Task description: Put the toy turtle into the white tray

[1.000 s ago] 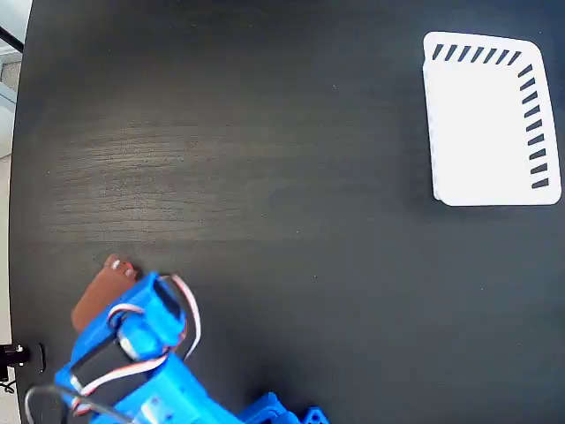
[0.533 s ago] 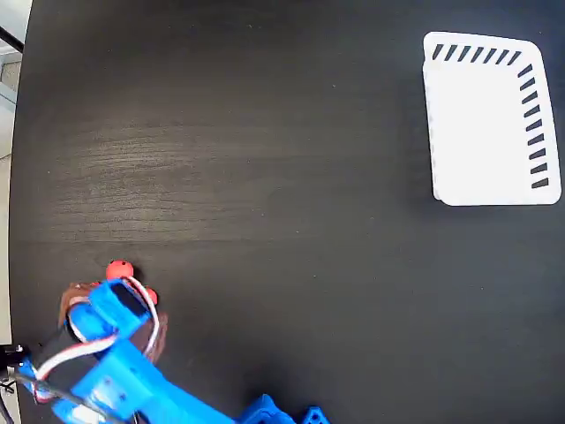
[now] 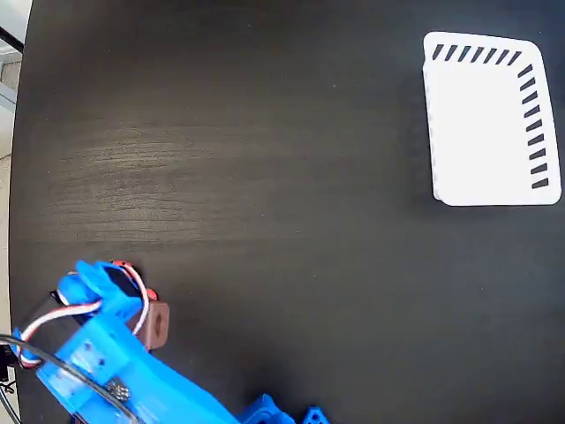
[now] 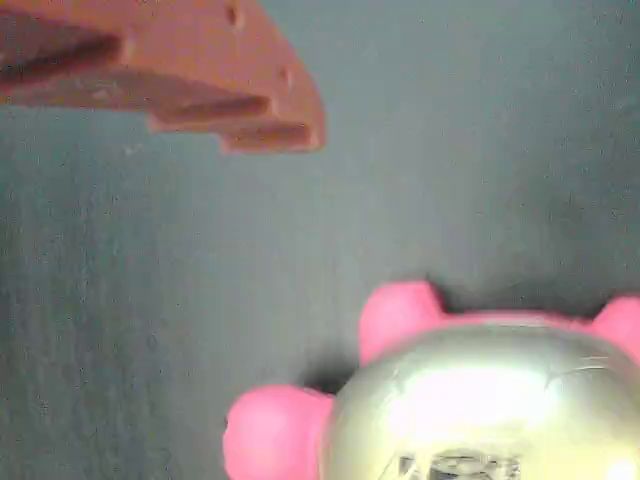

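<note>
In the wrist view the toy turtle (image 4: 470,400) fills the lower right: a shiny gold-silver shell, a pink head at lower left and pink feet along the top edge. One brown finger (image 4: 200,80) hangs at the upper left, well apart from the turtle; the other finger is out of frame. In the fixed view my blue gripper (image 3: 132,299) sits over the toy turtle (image 3: 121,266) at the lower left, and only red bits show beside the arm. The gripper looks open, with nothing held. The white tray (image 3: 481,124) lies empty at the far upper right.
The black table (image 3: 265,177) spreads between the arm and the tray. Its left edge (image 3: 18,177) runs close to the gripper. The blue arm base (image 3: 265,411) stands at the bottom edge.
The arm has swung left and lowered over the turtle. Its brown finger, seen at the left a second ago, now shows at the arm's right side. The tray has not moved.
</note>
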{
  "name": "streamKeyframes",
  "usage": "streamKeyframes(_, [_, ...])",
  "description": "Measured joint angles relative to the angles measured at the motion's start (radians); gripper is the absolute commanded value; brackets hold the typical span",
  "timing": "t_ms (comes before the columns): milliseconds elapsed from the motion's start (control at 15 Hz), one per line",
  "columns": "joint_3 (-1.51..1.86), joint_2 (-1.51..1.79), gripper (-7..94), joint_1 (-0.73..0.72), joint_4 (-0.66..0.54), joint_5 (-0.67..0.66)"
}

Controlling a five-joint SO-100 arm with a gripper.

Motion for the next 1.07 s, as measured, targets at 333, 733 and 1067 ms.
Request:
streamKeyframes(333, [0.037,-0.008,65,-0.037,-0.066,0.041])
streamKeyframes(733, [0.184,-0.012,65,-0.109,-0.207,0.078])
streamKeyframes(1067, [0.29,-0.028,65,-0.124,-0.368,0.072])
